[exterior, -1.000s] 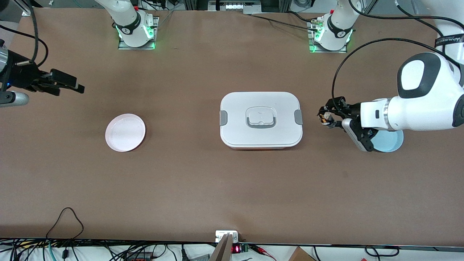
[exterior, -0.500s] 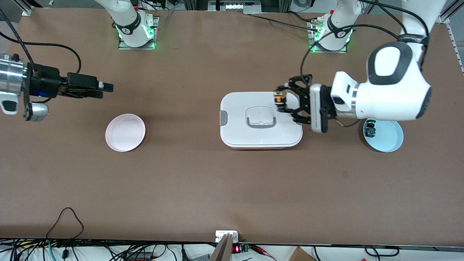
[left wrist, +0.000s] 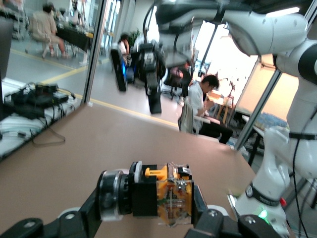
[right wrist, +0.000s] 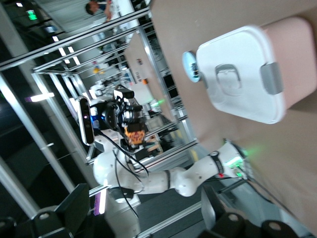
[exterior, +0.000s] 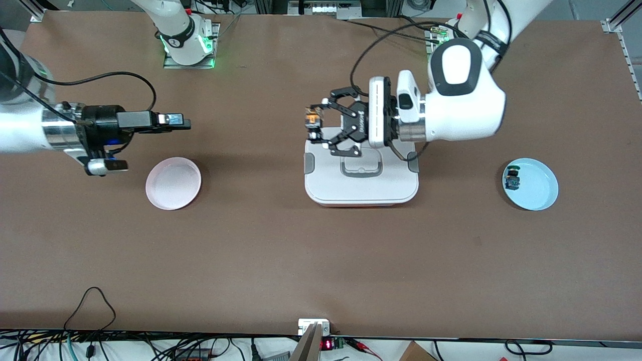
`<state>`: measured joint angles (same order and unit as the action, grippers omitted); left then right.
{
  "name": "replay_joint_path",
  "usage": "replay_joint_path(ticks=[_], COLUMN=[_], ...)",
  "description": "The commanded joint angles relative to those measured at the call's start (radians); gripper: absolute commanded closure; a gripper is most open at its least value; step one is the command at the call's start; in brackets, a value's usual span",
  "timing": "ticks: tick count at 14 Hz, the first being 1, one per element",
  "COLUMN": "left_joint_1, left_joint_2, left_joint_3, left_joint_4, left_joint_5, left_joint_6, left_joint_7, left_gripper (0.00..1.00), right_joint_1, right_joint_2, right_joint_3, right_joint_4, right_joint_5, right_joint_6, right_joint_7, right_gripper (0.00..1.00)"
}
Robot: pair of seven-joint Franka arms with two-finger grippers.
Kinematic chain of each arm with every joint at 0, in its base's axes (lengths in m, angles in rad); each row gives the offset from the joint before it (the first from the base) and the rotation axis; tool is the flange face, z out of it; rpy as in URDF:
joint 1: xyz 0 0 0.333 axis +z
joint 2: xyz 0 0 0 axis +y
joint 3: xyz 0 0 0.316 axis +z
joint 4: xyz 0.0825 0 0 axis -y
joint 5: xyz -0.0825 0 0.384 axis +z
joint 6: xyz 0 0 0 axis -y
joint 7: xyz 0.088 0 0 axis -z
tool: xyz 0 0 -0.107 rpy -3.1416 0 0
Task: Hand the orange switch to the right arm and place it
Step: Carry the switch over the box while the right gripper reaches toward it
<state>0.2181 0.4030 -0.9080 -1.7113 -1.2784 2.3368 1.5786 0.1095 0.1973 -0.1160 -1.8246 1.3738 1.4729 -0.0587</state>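
Your left gripper (exterior: 315, 129) pinches the orange switch (exterior: 312, 120) in its jaws above the closed white box (exterior: 361, 185) at mid-bench. The right gripper (exterior: 173, 121), jaws unclear, hovers above the empty pink dish (exterior: 173, 183). The blue dish (exterior: 539, 188) holds the other switch (exterior: 511, 179).

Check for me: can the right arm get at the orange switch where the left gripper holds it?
Probably yes. The left gripper holds the orange switch up over the white lidded box, facing the right gripper, and nothing stands in the air between them. The gap is not yet closed.
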Motion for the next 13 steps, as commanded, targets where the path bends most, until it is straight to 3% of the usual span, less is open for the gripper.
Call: replay_joint_path(ticks=[1, 8, 13], left_joint_1=[-0.013, -0.019, -0.022], left_joint_2=[-0.007, -0.003, -0.003], left_joint_3=[-0.026, -0.028, -0.028], left_joint_4=[-0.005, -0.005, -0.002], left_joint_5=[-0.11, -0.114, -0.125], left_joint_6=[0.068, 0.065, 0.065], left_joint_7=[0.18, 0.212, 0.209], left_gripper=[0.93, 0.92, 0.92], right_joint_1=[0.036, 0.228, 0.309], right_joint_2=[0.002, 0.063, 0.073], right_joint_3=[0.003, 0.003, 0.003], right_joint_4=[-0.071, -0.07, -0.059], right_joint_5=[0.092, 0.338, 0.43], right_joint_6=[0.02, 0.038, 0.145], right_joint_7=[-0.082, -0.104, -0.251], right_gripper=[0.0, 0.0, 0.0])
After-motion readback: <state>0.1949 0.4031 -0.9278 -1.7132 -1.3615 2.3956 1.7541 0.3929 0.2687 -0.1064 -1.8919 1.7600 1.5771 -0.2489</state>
